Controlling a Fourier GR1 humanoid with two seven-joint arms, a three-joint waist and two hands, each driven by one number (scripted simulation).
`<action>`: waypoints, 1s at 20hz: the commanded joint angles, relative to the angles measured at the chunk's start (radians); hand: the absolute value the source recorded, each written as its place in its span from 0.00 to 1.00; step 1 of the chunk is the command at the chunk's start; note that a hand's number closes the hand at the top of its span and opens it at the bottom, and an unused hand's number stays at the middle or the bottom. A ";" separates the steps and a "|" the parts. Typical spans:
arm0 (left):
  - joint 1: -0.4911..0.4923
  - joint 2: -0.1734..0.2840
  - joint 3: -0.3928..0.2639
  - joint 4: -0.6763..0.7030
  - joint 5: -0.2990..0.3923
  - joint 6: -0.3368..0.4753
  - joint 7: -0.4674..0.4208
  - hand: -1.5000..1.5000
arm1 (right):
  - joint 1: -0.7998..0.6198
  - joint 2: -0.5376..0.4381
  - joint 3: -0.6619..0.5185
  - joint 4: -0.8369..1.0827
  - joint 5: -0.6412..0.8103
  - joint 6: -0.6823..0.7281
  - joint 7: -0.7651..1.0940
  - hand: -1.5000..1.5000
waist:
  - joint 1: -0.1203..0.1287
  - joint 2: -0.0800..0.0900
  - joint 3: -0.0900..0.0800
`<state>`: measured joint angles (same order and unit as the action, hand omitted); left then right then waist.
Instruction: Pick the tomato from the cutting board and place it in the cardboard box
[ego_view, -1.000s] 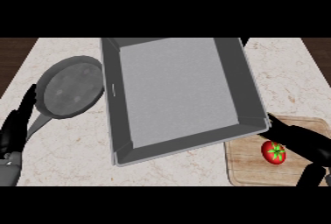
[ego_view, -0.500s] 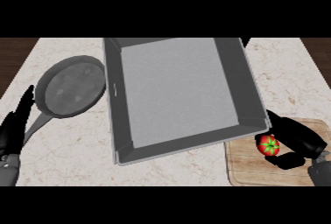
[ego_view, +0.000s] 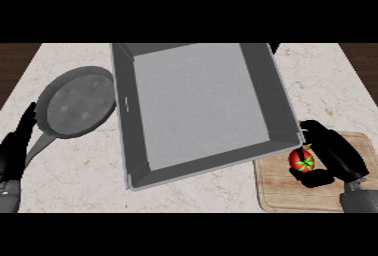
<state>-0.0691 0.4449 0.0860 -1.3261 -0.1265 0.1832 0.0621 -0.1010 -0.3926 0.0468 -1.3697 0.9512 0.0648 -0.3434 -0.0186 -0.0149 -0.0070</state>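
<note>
The box (ego_view: 199, 107) fills the middle of the counter (ego_view: 317, 75), its inside bare and open from above. Its near right wall rises just beside the cutting board (ego_view: 284, 192), between the board and the box's floor. Left of the box, a pan (ego_view: 74, 105) takes up the counter; bare counter lies below the box.

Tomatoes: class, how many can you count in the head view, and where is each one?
1. The tomato is over the cutting board, held in the right hand, just beside the box. Nothing suggests another is hidden.
</note>
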 joint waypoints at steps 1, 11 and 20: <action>0.029 -0.004 0.021 0.007 0.006 0.018 0.002 0.50 | 0.117 0.160 -0.083 -0.052 0.029 -0.175 0.262 1.00 | -0.063 -0.009 0.005; 0.020 0.022 0.034 -0.010 0.011 -0.004 0.016 0.50 | 0.342 0.388 0.067 -0.564 0.396 -0.517 0.606 1.00 | -0.040 -0.004 0.002; 0.031 0.019 0.025 -0.040 0.016 -0.046 -0.009 0.50 | 0.295 0.392 0.530 -0.845 0.750 -0.295 0.932 1.00 | 0.023 0.011 0.005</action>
<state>-0.0490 0.4527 0.1005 -1.3558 -0.1257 0.1666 0.0626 0.2596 -0.0085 0.4153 -2.1206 1.6002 -0.3468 0.4553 -0.0185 -0.0086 -0.0033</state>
